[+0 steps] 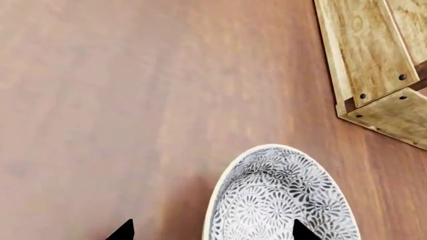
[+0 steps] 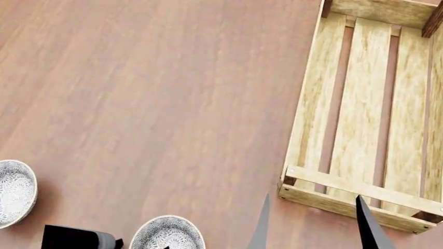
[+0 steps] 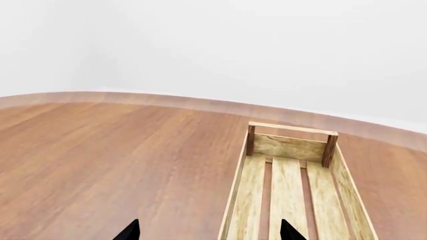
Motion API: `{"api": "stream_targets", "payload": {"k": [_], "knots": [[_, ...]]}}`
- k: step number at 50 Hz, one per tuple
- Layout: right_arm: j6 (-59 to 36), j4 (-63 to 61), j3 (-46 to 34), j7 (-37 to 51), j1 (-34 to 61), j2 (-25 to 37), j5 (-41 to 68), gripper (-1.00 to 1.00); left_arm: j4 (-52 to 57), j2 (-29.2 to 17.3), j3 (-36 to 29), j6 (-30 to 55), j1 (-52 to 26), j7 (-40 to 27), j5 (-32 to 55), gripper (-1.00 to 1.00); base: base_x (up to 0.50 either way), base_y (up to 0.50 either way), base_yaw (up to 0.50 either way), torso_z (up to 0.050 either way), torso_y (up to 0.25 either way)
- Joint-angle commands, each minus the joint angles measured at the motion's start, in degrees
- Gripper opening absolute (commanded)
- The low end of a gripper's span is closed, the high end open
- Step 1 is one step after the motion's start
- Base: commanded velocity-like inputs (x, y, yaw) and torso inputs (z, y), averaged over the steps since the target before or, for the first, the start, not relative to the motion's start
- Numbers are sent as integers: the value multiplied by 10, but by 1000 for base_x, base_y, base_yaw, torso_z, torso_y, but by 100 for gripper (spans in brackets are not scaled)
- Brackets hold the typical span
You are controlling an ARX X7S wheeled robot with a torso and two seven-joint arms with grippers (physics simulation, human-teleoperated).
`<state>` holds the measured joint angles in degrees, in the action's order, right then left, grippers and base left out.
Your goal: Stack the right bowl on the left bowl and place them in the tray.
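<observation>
Two bowls, left (image 2: 14, 191) and right (image 2: 168, 233), tray (image 2: 304, 116) far right.

Little of the robot shows. The right tool (image 2: 313, 223) ends in two slim, pointed blades, both dark grey. A boxy black housing with a grey rounded part marks the left arm (image 2: 72, 238). Wrist views catch only black triangular fingertips (image 1: 301, 231).

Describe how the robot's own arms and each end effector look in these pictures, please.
Little of them shows. The left end effector appears as two small black pointed fingertips. The right end effector has the same black pointed tips; in the head view its fingers are long, thin, dark grey blades tapering to points. A black boxy block of the left arm shows too. No cables or markings are visible.
</observation>
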<state>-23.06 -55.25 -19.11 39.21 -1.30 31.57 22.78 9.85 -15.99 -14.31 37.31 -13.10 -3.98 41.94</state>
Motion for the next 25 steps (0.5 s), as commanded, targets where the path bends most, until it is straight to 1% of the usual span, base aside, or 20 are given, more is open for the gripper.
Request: {"api": "stream_targets", "payload": {"k": [1, 2, 10, 14, 25], "knots": [[16, 7, 9, -17, 1, -9, -9, 100, -22, 20, 17, -32, -4, 18, -6, 100, 0, 0, 0, 0, 0], [16, 7, 9, -16, 1, -8, -9, 100, -23, 20, 17, -33, -4, 18, -6, -100, 0, 0, 0, 0, 0], [19, 10, 7, -15, 2, -7, -8, 100, -20, 19, 14, -35, -3, 17, -5, -100, 0, 0, 0, 0, 0], [16, 9, 5, -13, 4, -7, -8, 100, 9, 17, 18, -20, 3, 4, 11, -100, 0, 0, 0, 0, 0], [16, 9, 2, -9, 5, -5, -6, 100, 9, 16, 24, -22, 0, 2, 19, -100, 0, 0, 0, 0, 0]]}}
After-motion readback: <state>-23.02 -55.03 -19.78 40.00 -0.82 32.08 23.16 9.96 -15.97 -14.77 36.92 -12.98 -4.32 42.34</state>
